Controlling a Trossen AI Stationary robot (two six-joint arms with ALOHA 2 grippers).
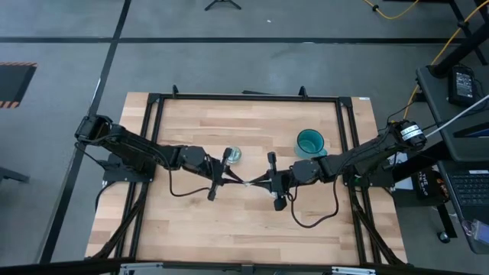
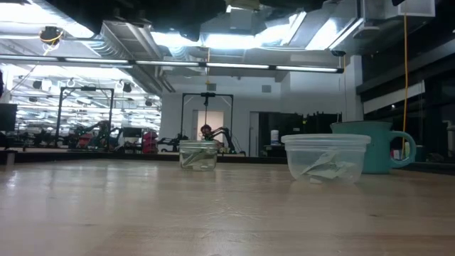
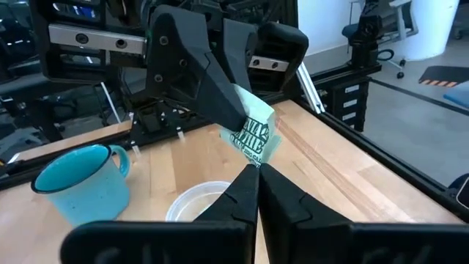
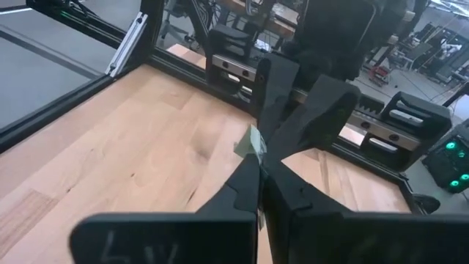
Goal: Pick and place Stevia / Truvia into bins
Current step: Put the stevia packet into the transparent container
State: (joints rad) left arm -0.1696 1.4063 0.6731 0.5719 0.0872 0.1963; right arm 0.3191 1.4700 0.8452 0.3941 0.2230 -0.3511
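A light green and white Stevia packet hangs in the air between my two grippers over the table's middle. My left gripper and my right gripper face each other, both shut on it. The clear plastic cup stands on the table just below them and has packets lying in it. The small glass jar stands behind my left gripper, with a packet inside. My left gripper shows at the top edge of the low view. My left gripper pinches the packet's lower corner between its two fingertips, coming level from the table's left. The packet is lifted clear and stands above the fingertips. My right gripper pinches the packet's upper part between its two fingers, coming from the table's right and slanting slightly down. In its own wrist view only a green edge shows above the shut fingertips.
A teal mug stands on the table right of centre toward the far edge, beside my right arm. A black metal frame runs around the wooden tabletop. Bare wood lies along the near edge.
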